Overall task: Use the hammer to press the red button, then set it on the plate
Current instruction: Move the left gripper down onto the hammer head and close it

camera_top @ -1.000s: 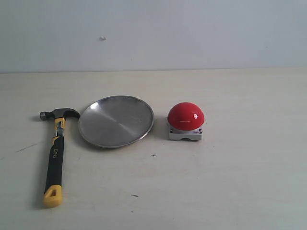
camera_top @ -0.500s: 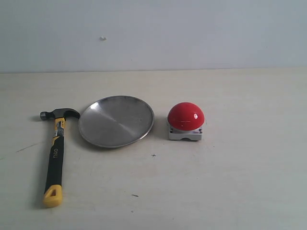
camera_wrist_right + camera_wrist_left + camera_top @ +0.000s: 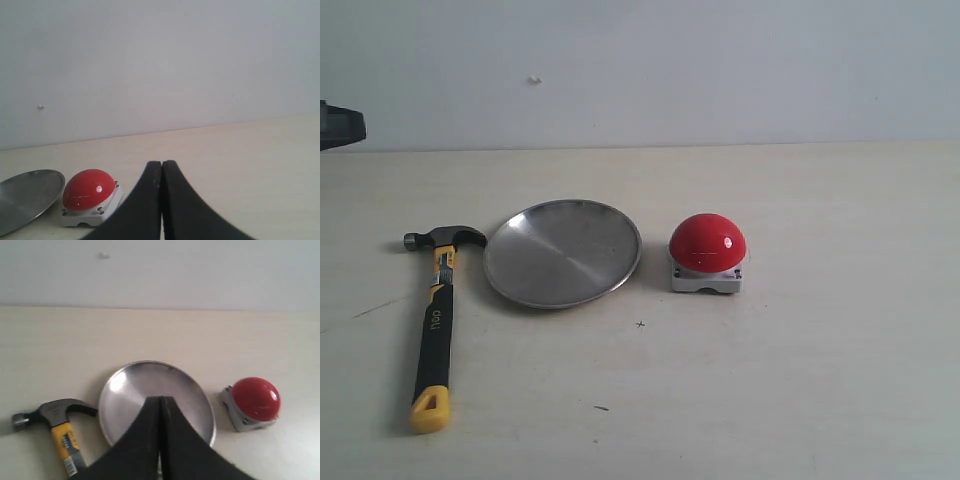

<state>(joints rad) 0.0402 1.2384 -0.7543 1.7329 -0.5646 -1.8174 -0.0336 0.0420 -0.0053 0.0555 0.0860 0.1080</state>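
Left gripper (image 3: 160,399) clenched, empty | right gripper (image 3: 161,162) clenched, empty | hammer (image 3: 435,320) flat just left of plate (image 3: 562,252), handle nearward, free for pickup | red button (image 3: 707,243) right of plate, untouched

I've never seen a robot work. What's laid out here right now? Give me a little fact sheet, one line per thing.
hammer: lying flat on the table, head toward the wall, claw close to the plate's rim, not held
plate: silver, nothing on it, between hammer and button
red button: on a grey base, right of the plate, apart from it
left gripper: shut, holding nothing
right gripper: shut, holding nothing
progress: not begun
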